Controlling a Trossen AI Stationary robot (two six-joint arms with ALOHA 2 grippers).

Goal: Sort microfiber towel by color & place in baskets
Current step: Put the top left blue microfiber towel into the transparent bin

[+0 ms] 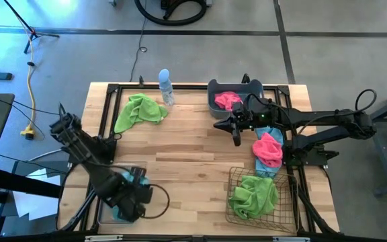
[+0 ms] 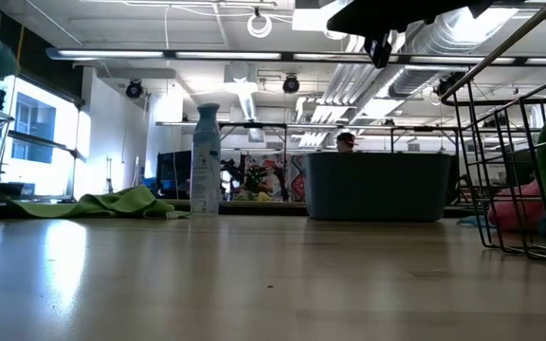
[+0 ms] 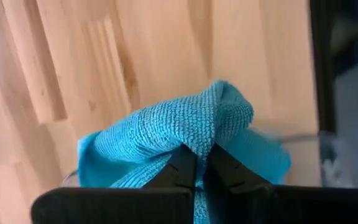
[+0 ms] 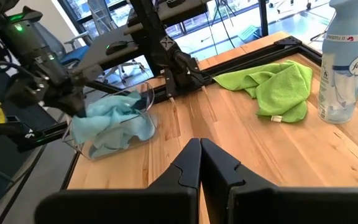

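Jaws of the left gripper (image 3: pixel 202 163) pinch a teal towel (image 3: pixel 179 134) over the clear bin (image 4: pixel 104 134) at the surface's seven o'clock; the right gripper (image 4: pixel 200 163), jaws pressed together, hovers near the grey-blue tub (image 1: pixel 235 91) at one o'clock.

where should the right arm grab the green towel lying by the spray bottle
Probably the raised, bunched fold of the green towel nearest the spray bottle, coming straight down from above. The towel lies spread flat on the table, so only that crumpled ridge gives the right end effector something to pinch.
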